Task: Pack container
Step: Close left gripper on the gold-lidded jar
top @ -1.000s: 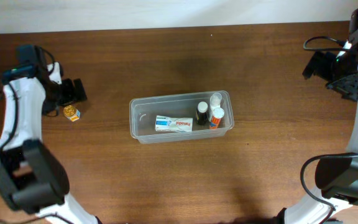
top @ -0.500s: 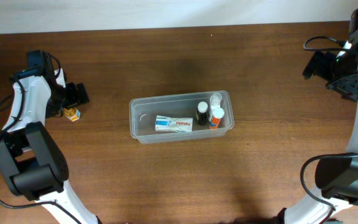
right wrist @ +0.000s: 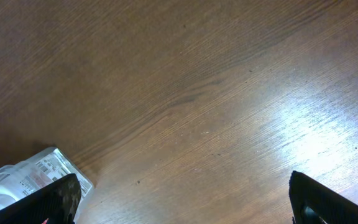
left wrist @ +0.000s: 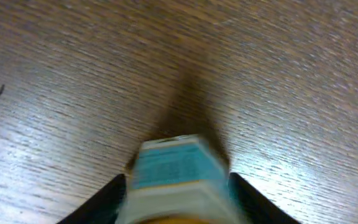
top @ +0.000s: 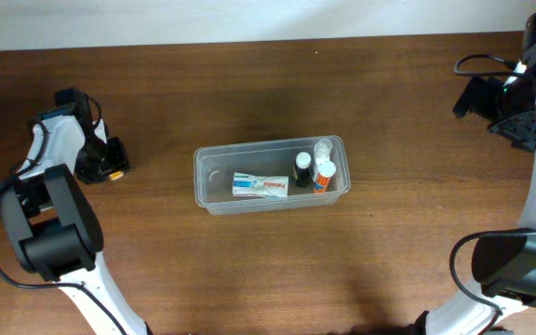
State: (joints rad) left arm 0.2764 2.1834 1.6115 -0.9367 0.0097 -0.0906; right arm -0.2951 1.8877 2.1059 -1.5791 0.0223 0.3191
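At the counter's (top: pixel 268 270) left end, the left gripper (top: pixel 112 168) straddles a small bottle (left wrist: pixel 176 169), clamping unclear, with the container (top: pixel 214 182) well to its right.

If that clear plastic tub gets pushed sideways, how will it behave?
The clear rectangular plastic tub looks thin-walled and lightly loaded, so it would probably slide easily on the smooth brown wooden table. The small bottles clustered at its right end seem loose and may topple or shift.
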